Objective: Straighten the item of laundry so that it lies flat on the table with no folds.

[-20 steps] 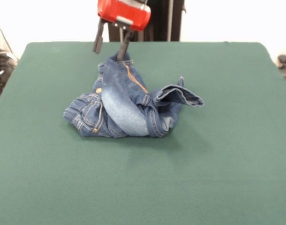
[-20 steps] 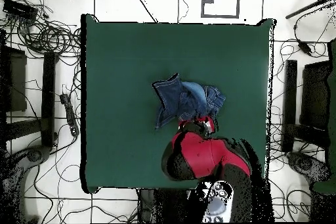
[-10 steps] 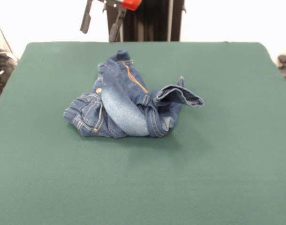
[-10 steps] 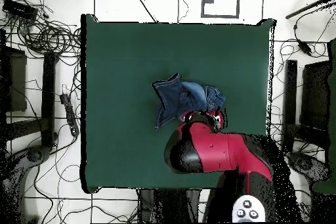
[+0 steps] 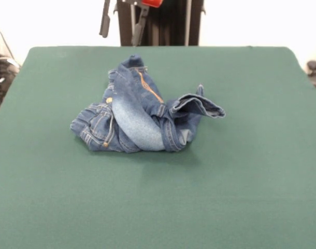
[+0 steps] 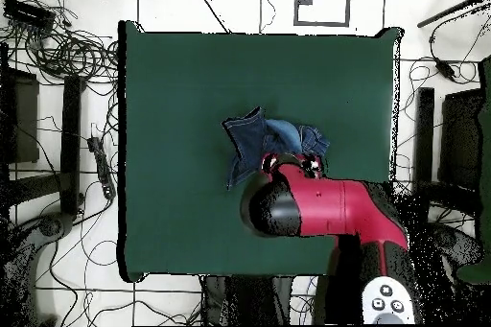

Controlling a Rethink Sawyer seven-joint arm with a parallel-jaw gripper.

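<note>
The jeans (image 5: 140, 114) lie crumpled in a heap a little left of the middle of the green table (image 5: 251, 171). One pale faded leg is folded over the front. A cuff sticks out to the right, and the gathered waistband sits at the left. My gripper (image 5: 122, 28) hangs open and empty at the top edge of the front view, above and behind the heap, not touching it. In the overhead view the red arm (image 6: 326, 210) covers the near side of the jeans (image 6: 261, 141), with the gripper (image 6: 289, 162) at their edge.
The black pedestal (image 5: 168, 23) stands behind the table's far edge. Cables and stands (image 6: 67, 55) lie on the floor around the table. Dark gear sits off both side edges of the table in the front view.
My gripper has risen from the top fold of the jeans to the picture's top edge. In the overhead view the arm has swung across. The jeans have not moved.
</note>
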